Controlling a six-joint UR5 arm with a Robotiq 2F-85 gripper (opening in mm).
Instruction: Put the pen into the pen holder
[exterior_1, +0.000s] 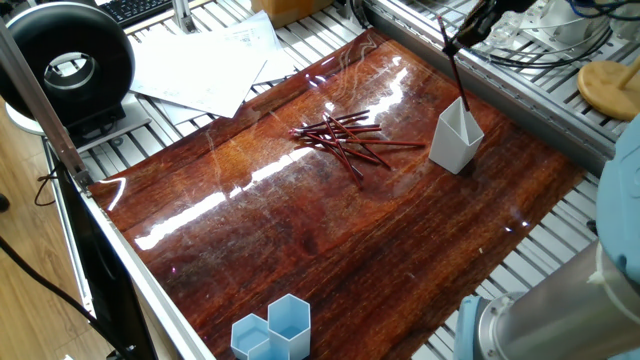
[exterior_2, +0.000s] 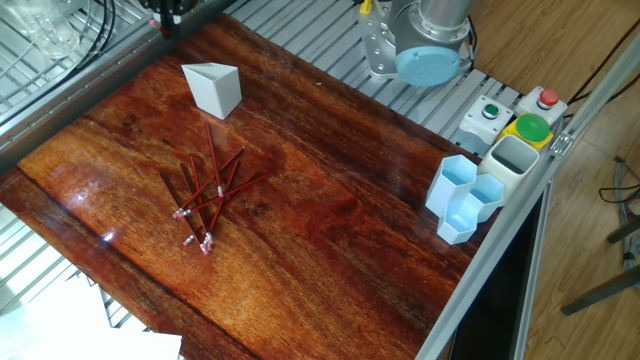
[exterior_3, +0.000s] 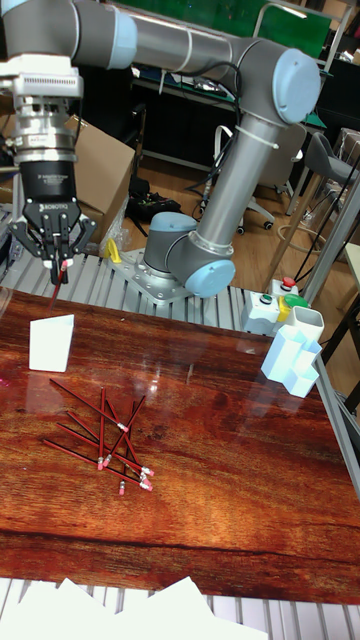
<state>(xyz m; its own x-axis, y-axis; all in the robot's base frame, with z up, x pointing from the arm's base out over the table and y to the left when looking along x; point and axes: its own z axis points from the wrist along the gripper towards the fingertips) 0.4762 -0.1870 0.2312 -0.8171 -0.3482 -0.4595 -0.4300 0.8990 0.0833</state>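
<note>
Nearest in the tall fixed view, loose white sheets of paper lie over the desk's front edge. Behind them, on the left half of the desk, a heap of red pens lies crossed and untouched. At the right edge stand the light blue hexagonal cups, no part of this job. Farther back, near the far left corner, sits the white pen holder, upright, its slanted rim open to the top.

Above it hangs the pincer, its fingers closed on the upper end of one pen. In one fixed view that pen slants down with its lower tip at or just inside the holder's mouth; how deep it reaches I cannot tell.

The step in hand looks like insertion: the pen is gripped and lined up over the cup. The next move probably calls for lowering the pen well inside, without nudging the light cup, then releasing it.
</note>
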